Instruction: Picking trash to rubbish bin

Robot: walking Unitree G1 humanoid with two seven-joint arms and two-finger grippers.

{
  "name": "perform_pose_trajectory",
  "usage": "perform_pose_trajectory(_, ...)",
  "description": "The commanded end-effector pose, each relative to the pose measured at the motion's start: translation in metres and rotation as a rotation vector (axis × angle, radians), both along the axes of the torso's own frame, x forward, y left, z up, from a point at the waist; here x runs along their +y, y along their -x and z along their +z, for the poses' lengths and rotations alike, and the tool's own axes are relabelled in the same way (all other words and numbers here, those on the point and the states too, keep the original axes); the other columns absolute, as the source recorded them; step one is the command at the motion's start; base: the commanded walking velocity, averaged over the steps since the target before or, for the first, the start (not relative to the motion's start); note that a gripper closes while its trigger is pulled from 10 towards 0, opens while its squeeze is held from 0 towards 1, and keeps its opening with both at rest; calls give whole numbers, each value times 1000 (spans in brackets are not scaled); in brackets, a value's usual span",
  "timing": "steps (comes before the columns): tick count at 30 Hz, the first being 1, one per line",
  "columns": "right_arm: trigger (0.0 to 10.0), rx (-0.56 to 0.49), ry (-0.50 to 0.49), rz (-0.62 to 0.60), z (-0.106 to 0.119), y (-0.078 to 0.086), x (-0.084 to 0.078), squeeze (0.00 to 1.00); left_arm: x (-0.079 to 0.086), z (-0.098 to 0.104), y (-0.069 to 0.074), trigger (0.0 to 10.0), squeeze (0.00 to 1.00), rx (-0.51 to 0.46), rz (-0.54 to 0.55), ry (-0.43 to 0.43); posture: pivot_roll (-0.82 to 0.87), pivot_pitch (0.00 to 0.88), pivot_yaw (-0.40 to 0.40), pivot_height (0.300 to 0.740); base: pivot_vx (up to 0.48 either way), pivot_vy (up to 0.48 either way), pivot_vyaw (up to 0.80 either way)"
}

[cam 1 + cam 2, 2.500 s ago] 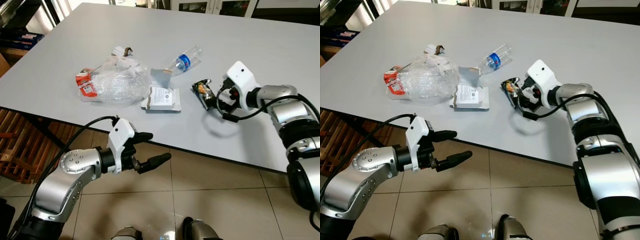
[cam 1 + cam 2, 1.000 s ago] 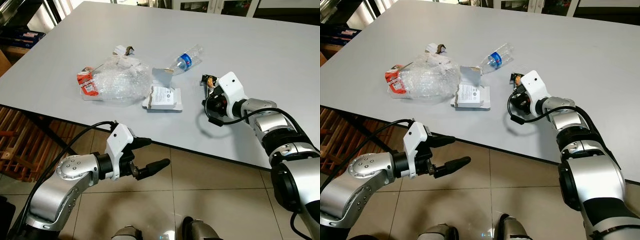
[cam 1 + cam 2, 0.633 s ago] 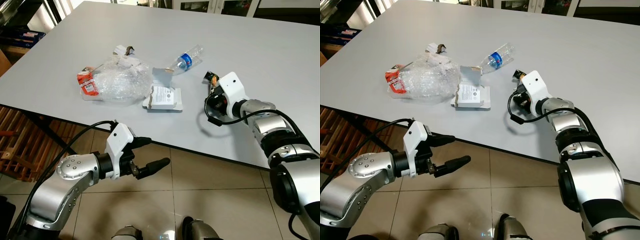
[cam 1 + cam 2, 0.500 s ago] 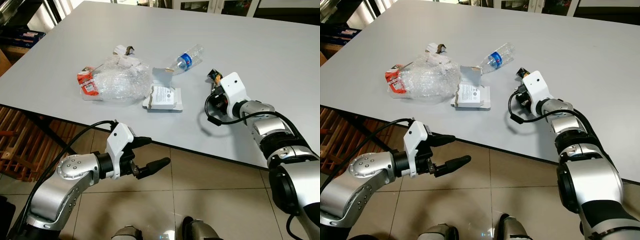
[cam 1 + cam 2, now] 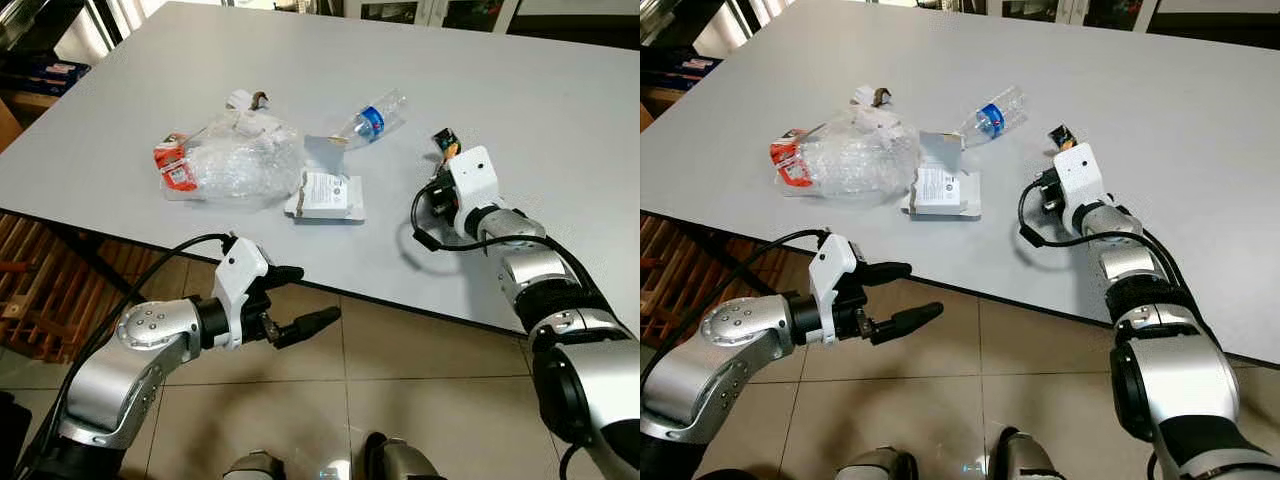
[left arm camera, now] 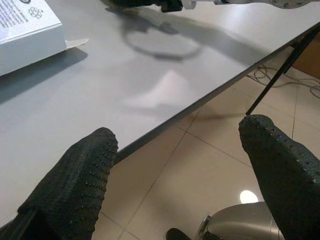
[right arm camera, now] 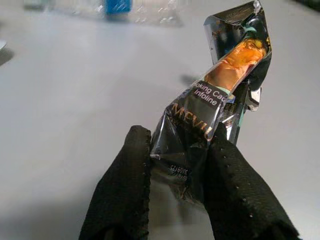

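Crinkled foil wrapper (image 7: 220, 110) in right gripper (image 7: 175, 170)

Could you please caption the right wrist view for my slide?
Right claw pinching a shiny snack wrapper above the grey table.

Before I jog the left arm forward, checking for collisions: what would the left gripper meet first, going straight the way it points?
Probably the table's near edge: the left gripper hangs open above table height, pointing over bare floor tiles. Depth is unclear.

I see a large grey table (image 5: 200, 60) over beige floor tiles (image 5: 420, 400). Wooden slats (image 5: 30, 300) sit at near left.
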State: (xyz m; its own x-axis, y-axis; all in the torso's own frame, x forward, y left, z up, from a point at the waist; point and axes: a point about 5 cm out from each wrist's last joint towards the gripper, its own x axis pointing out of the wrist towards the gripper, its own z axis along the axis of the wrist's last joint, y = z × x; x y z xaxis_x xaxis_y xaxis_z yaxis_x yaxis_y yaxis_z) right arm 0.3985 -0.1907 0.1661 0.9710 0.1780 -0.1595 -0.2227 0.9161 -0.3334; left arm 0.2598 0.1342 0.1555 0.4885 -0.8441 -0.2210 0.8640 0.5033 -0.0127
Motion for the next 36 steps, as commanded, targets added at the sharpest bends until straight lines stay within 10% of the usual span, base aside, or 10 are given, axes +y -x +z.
perform_pose_trajectory(1,0,-83,-4,-7,9,0,2,0,-1,1,-2,10000,0,-16,-1,-4,116,167,47,740,0,0,0)
perform_pose_trajectory(3,1922,-119,-9,-11,11,1,3,0,-2,1,-4,10000,0,-21,0,0,116,167,47,740,0,0,0)
perform_pose_trajectory(4,10000,-146,-2,-17,13,3,4,0,-2,2,-5,10000,0,-26,4,5,107,158,44,740,0,0,0)
perform_pose_trajectory(31,10000,-366,-100,-282,9,94,-6,0,-19,-5,-27,10000,0,-91,239,186,-5,68,24,740,0,0,0)
perform_pose_trajectory(36,10000,-345,-128,-331,-3,119,4,0,-11,-13,-31,10000,0,-136,437,160,-16,51,26,740,0,0,0)
